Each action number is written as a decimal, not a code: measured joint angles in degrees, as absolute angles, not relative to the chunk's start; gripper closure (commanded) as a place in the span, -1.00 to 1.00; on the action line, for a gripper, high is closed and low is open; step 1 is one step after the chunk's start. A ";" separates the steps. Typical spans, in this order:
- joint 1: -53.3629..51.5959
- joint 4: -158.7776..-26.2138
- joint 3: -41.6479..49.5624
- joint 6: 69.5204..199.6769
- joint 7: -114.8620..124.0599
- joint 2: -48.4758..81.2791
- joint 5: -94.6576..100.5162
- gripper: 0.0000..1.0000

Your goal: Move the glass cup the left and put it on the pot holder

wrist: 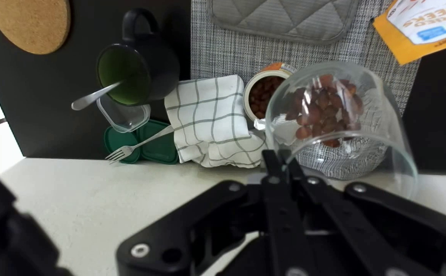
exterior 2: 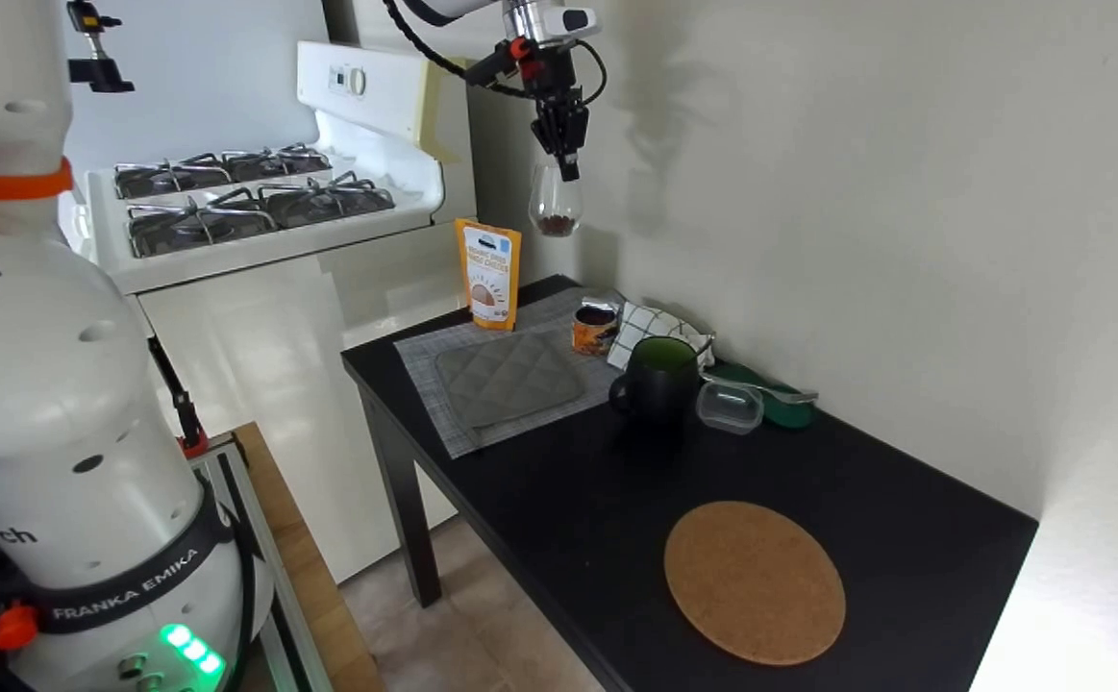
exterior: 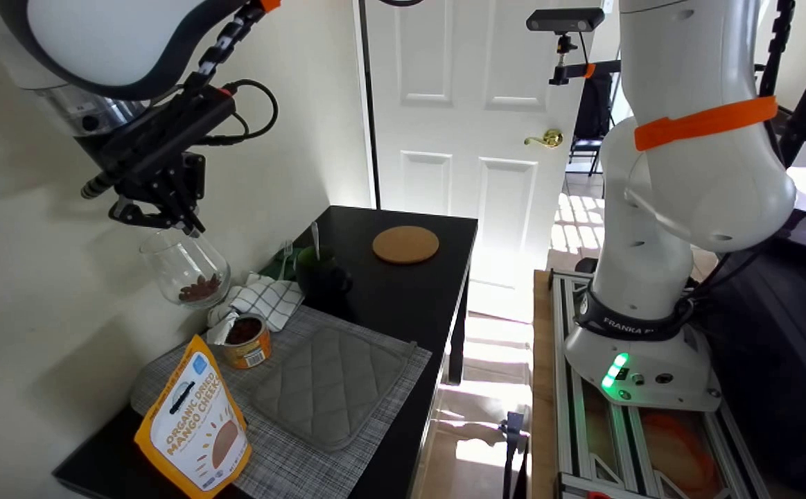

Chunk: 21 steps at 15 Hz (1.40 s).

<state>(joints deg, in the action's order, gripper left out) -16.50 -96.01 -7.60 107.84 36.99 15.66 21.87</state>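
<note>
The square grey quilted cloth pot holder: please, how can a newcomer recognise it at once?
On the black rectangular table, the end near the white stove carries a grey woven placemat. The square grey cloth pot holder lies flat on it. Unlike the finely woven placemat, it is quilted in large stitched diamonds.

You see a glass cup [wrist: 334,111] with clear, smooth, glossy walls. Your gripper [wrist: 281,158] shows matt black links with bright metal pivots. You find the pot holder [exterior: 333,388] in matt, quilted cloth, the placemat [wrist: 223,53] in coarse woven fabric and the checkered towel [wrist: 215,115] in matt cloth. The cork disc [exterior 2: 756,581] presents a matt, grainy face. You observe smooth metal on the fork [wrist: 146,142], clear plastic on the food container [exterior 2: 730,407], a crinkled, shiny foil lid [exterior: 221,330] on the can [exterior: 249,353] and polished, brass-toned metal on the door lever [exterior: 550,138].
</note>
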 measured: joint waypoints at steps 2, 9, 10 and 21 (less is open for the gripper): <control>-16.51 -96.22 -7.60 107.84 36.86 15.69 21.87 0.98; -17.56 -112.40 -10.90 112.70 36.01 7.56 21.53 0.98; -17.74 -115.51 -11.58 114.75 36.82 5.66 21.52 0.98; -15.12 -146.60 -15.91 112.39 57.60 -14.42 16.16 0.90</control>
